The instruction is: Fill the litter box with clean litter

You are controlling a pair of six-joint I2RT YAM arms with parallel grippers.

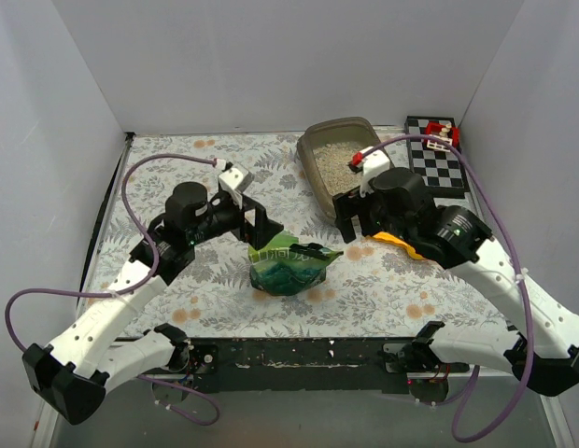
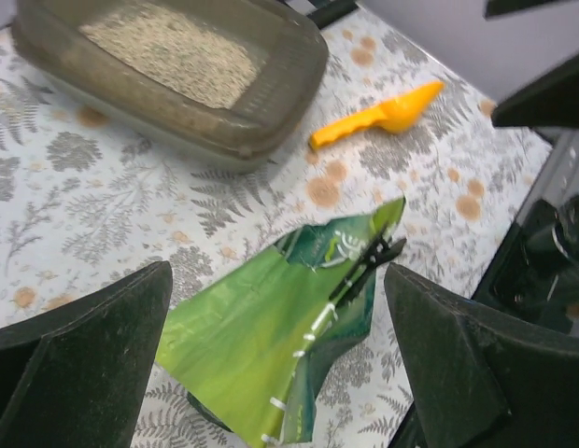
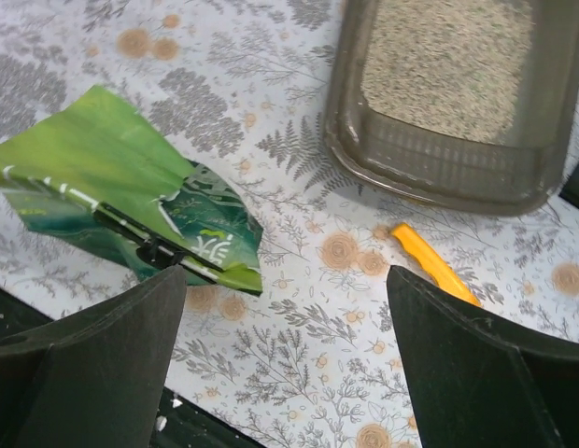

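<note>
The grey-brown litter box [image 1: 313,154] stands at the back right of the flowered table, with pale clean litter [image 1: 343,156] spread over its floor. In the wrist views the litter box [image 2: 271,140] [image 3: 411,168] holds the same litter [image 2: 173,51] [image 3: 448,61]. A crumpled green bag [image 1: 289,266] [image 2: 252,336] [image 3: 112,177] with a black clip on its edge lies on the table between the arms. My left gripper [image 1: 260,224] [image 2: 277,280] hovers open over the bag, gripping nothing. My right gripper [image 1: 357,222] [image 3: 285,285] is open above bare table, right of the bag.
A yellow-orange scoop [image 1: 394,242] [image 2: 378,114] [image 3: 434,266] lies on the table just in front of the litter box, under my right arm. A black-and-white checkered board [image 1: 439,159] sits at the back right corner. White walls enclose the table.
</note>
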